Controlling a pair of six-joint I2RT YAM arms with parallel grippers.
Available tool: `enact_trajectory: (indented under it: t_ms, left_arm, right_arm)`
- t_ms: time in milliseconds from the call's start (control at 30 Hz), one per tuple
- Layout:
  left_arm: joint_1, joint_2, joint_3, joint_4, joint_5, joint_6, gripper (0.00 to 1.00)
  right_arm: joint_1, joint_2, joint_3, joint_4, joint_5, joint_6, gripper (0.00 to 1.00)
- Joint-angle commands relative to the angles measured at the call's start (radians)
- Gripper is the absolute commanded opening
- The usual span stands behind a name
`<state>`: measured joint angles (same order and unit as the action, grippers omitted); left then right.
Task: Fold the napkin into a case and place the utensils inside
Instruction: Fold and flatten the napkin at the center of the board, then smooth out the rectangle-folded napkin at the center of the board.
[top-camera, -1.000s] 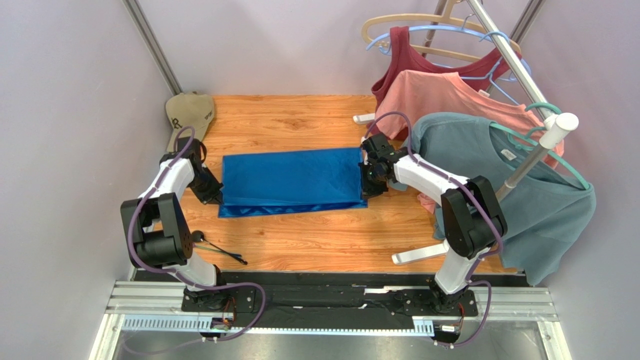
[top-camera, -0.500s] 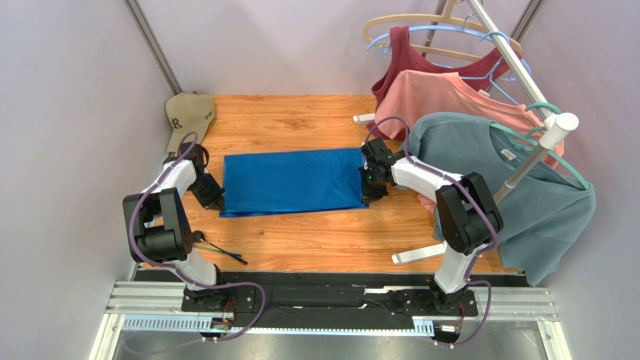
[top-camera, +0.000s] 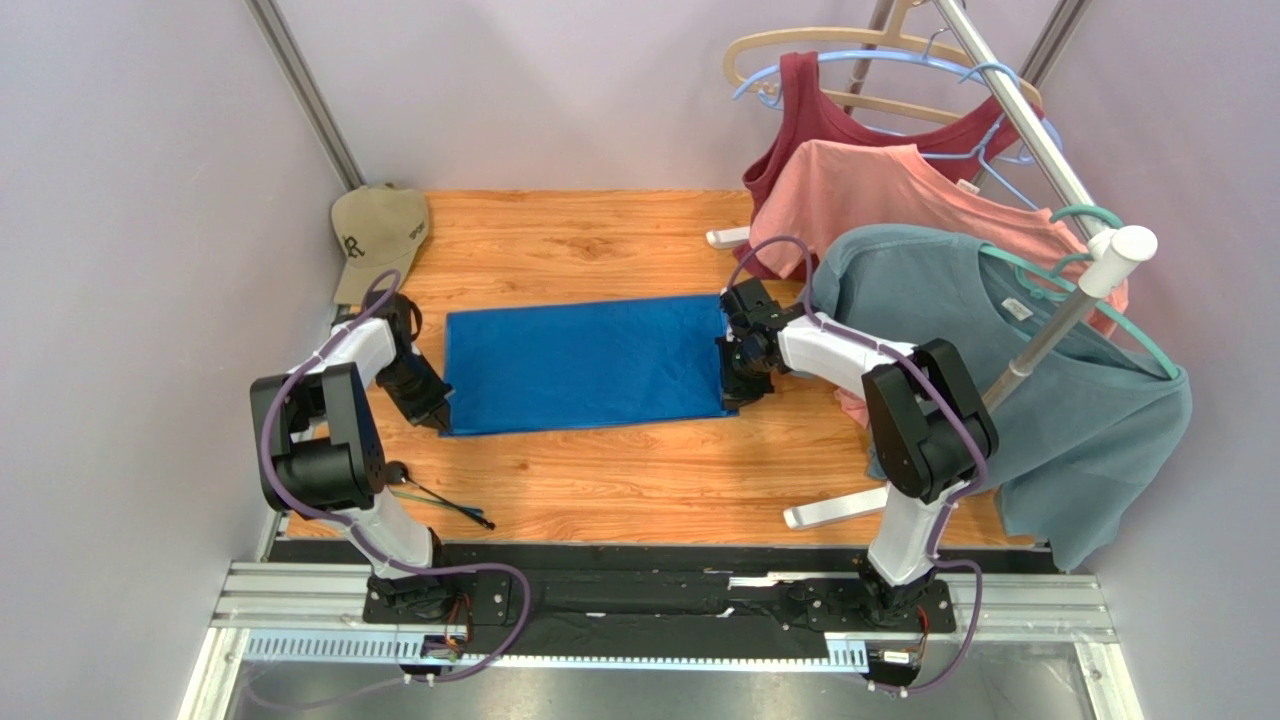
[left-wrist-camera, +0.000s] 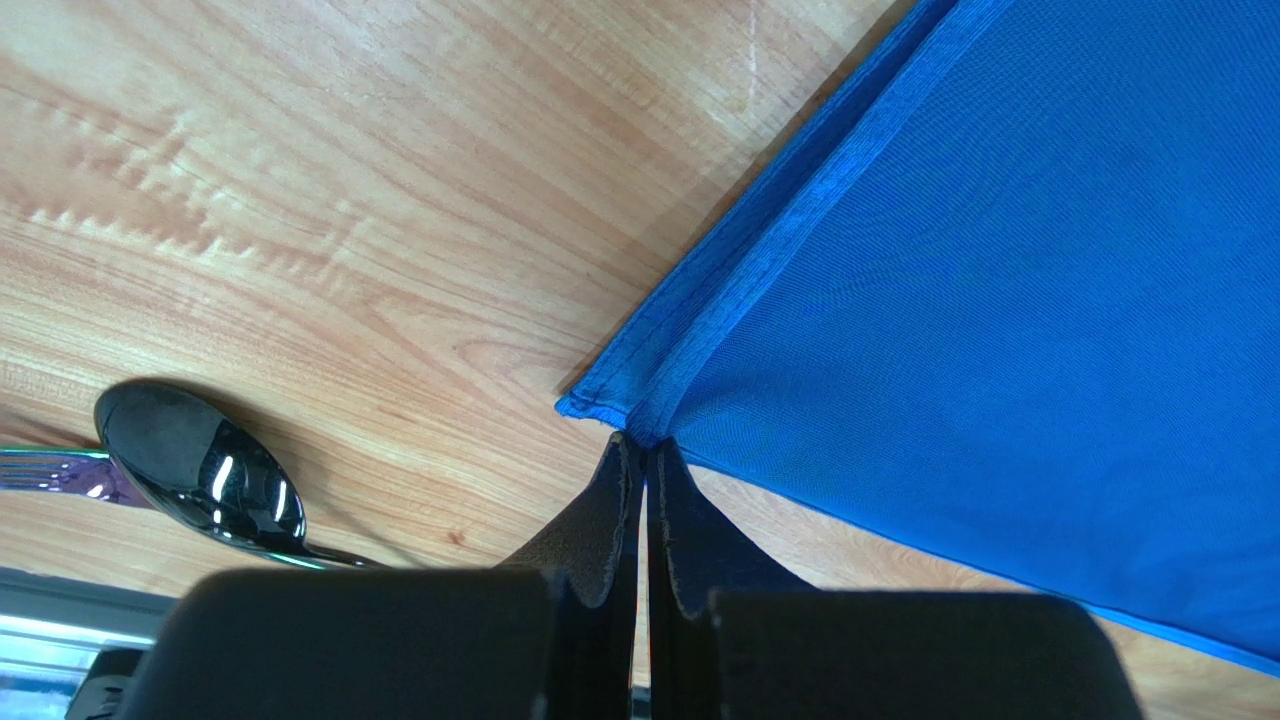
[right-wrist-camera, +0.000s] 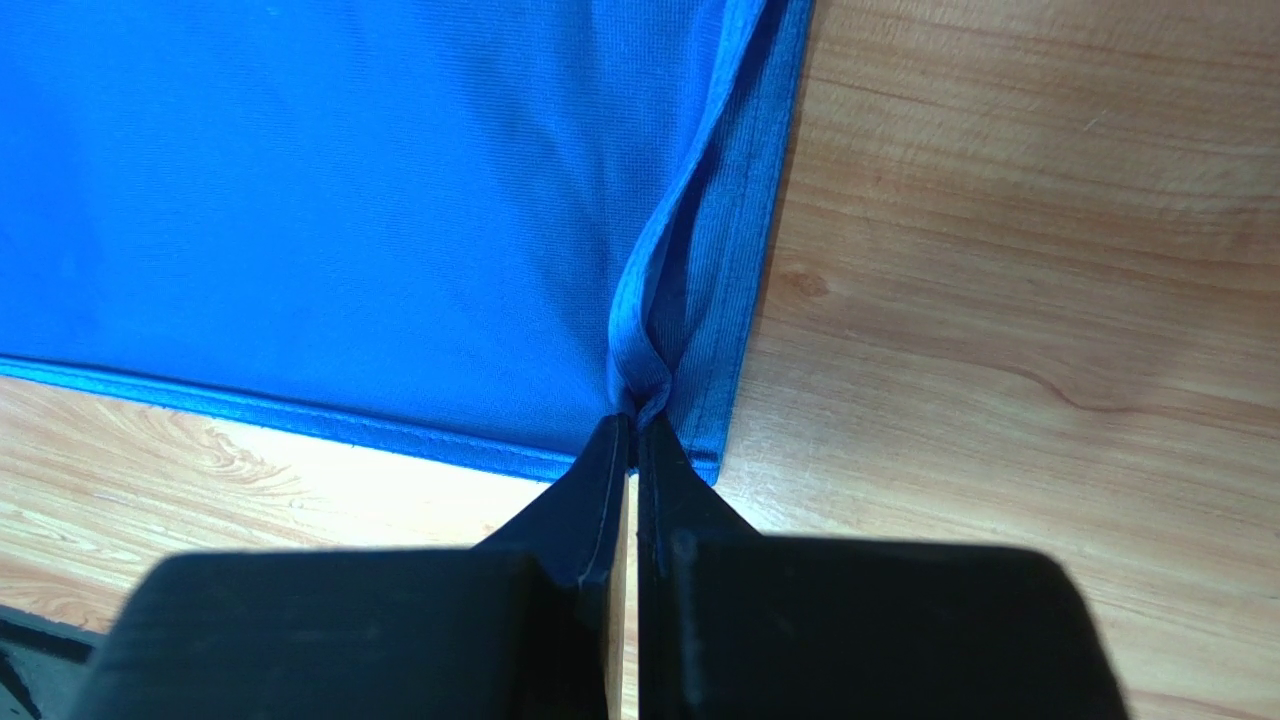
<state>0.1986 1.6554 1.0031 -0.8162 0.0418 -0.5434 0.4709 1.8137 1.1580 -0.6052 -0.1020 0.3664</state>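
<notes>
Utensils (top-camera: 445, 504) lie on the tabletop (top-camera: 601, 480) beside the left arm's base, apart from the napkin (top-camera: 586, 365). Farther out, both arms reach low with elbows bent. The left tool (left-wrist-camera: 643, 450) is clenched on the napkin's near left corner, and the right tool (right-wrist-camera: 634, 428) pinches the hem at its near right corner. The napkin lies flat mid-tabletop, a wide folded rectangle.

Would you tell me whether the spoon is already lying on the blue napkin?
No, the spoon lies on the bare table, apart from the napkin.
</notes>
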Motion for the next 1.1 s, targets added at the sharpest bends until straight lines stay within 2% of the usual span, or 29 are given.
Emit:
enact_trajectory:
  t_ms: [0,333,433,467,500,533,667,700,733,833,933,967,1000,1067]
  left_arm:
    - [-0.001,0.001,0.003,-0.014,-0.04,0.01,0.0]
    - [0.001,0.017,0.011,-0.006,-0.04,0.01,0.0]
    - [0.001,-0.02,0.02,-0.012,-0.04,0.022,0.0]
    - [0.001,-0.034,0.02,-0.014,-0.083,0.022,0.01]
    - [0.001,-0.049,0.026,-0.02,-0.097,0.02,0.1]
    - [0.002,-0.08,0.029,-0.027,-0.109,0.019,0.15]
    - [0.002,-0.175,0.078,-0.072,-0.158,0.013,0.28]
    - [0.002,-0.198,0.084,-0.075,-0.155,0.019,0.46]
    - [0.002,-0.227,0.092,-0.083,-0.151,0.02,0.47]
    - [0.002,-0.27,0.118,-0.129,-0.141,0.026,0.48]
    - [0.002,-0.315,0.098,-0.095,-0.059,0.034,0.47]
    - [0.001,-0.316,0.077,-0.043,0.043,0.037,0.44]
    - [-0.001,-0.312,0.065,-0.014,0.105,0.037,0.35]
    - [-0.019,-0.261,0.043,0.031,0.205,0.013,0.28]
  right_arm:
    - [0.005,0.009,-0.017,0.041,0.028,0.006,0.0]
    - [0.002,0.01,-0.024,0.056,0.048,0.002,0.0]
    - [0.002,0.007,-0.023,0.053,0.044,0.002,0.01]
    - [0.002,0.006,-0.023,0.053,0.041,0.0,0.05]
    - [0.0,-0.002,-0.021,0.051,0.03,0.0,0.07]
    - [0.002,-0.005,-0.021,0.051,0.025,0.002,0.14]
    - [0.002,-0.045,-0.015,0.033,0.008,-0.001,0.33]
    - [0.002,-0.065,0.0,0.021,0.015,-0.006,0.39]
    - [0.0,-0.079,0.008,0.01,0.025,-0.009,0.47]
    - [0.002,-0.134,0.041,-0.031,0.07,-0.033,0.61]
    - [0.002,-0.191,0.063,-0.068,0.079,-0.047,0.68]
    - [0.002,-0.2,0.068,-0.077,0.078,-0.049,0.68]
    - [0.002,-0.208,0.069,-0.077,0.064,-0.052,0.68]
    - [0.002,-0.208,0.063,-0.056,0.053,-0.05,0.68]
